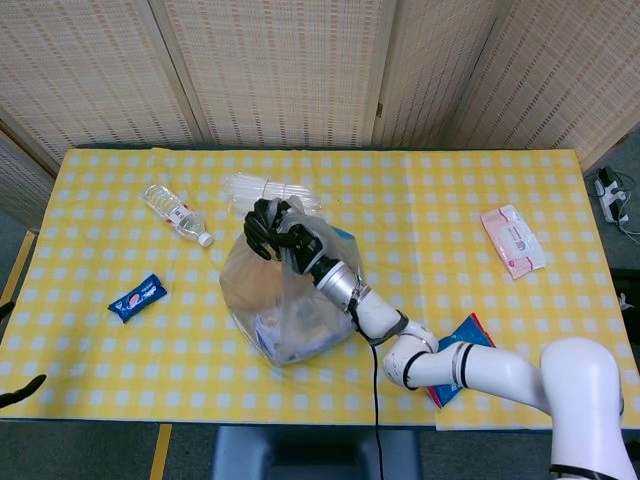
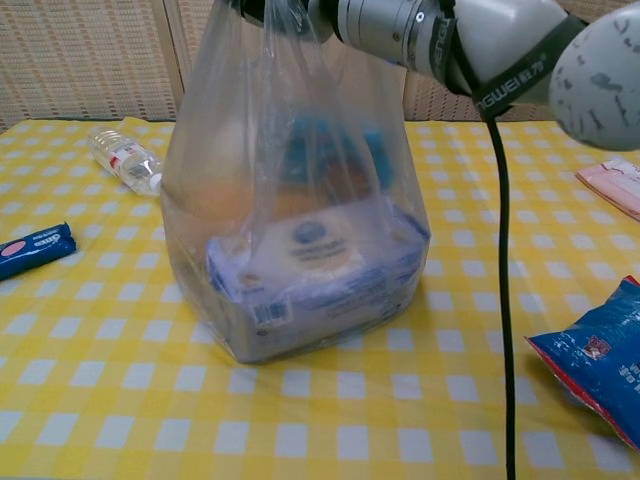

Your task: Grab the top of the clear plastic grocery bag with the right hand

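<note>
The clear plastic grocery bag (image 1: 285, 310) (image 2: 290, 230) stands in the middle of the yellow checked table, with boxes and blue packets inside. My right hand (image 1: 278, 231) is above it, fingers curled tight around the gathered top of the bag. In the chest view the bag's top is drawn up to the frame's upper edge, where only the wrist (image 2: 400, 25) shows. A dark tip at the lower left edge of the head view (image 1: 20, 390) may be my left hand; its state is unreadable.
A water bottle (image 1: 175, 212) and a clear packet (image 1: 270, 190) lie behind the bag. A small blue Pepsi packet (image 1: 137, 297) lies at left, a blue snack bag (image 1: 462, 345) at right front, a pink tissue pack (image 1: 513, 240) at far right.
</note>
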Available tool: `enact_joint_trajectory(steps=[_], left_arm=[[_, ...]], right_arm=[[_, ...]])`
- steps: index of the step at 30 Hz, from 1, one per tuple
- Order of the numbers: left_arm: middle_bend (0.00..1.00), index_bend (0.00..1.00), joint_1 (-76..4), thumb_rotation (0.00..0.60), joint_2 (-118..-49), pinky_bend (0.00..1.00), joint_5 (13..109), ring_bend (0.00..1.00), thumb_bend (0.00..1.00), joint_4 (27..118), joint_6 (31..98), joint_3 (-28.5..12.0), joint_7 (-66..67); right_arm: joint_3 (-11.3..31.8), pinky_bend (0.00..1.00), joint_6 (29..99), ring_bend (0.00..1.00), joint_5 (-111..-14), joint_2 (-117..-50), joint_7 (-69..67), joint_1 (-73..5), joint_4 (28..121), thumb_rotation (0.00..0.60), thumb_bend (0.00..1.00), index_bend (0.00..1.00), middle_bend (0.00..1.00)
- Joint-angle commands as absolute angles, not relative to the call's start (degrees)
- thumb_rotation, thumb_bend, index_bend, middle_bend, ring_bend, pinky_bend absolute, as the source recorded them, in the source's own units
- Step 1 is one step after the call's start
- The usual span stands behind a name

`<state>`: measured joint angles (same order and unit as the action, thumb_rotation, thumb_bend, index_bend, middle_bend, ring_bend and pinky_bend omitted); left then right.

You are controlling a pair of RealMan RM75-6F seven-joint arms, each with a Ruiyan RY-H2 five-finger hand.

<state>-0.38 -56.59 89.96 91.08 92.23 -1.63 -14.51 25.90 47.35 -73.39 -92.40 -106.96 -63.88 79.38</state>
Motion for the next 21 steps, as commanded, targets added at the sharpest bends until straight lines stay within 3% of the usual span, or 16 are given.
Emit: enact_joint_trajectory(steps=[1, 12, 21], left_arm=[[0.00, 0.00, -0.3, 0.600, -56.6, 0.00, 90.0, 0.00, 0.17, 91.1, 92.3, -1.6, -14.3], [0.00, 0.00, -1.1, 0.600, -56.7, 0.00, 90.0, 0.00, 0.17, 92.1, 90.5, -1.2, -13.0], [0.00, 0.00, -0.9, 0.600, -56.7, 0.00, 89.8, 0.00, 0.17, 92.2, 90.8, -1.2, -12.7]], right_arm=[[28.9, 0.84, 46.3, 0.69, -72.9, -88.7, -106.0, -62.5, 84.5, 0.600, 0.46, 0.69, 0.78], [40.8, 0.84, 47.1, 0.69, -70.1, -78.2, -99.4, -62.1, 100.6, 0.600, 0.46, 0.69, 0.78], [43.1, 0.84, 46.3, 0.69, -62.4, -76.1, -90.6, -61.6, 104.6, 0.600, 0.46, 0.69, 0.78]])
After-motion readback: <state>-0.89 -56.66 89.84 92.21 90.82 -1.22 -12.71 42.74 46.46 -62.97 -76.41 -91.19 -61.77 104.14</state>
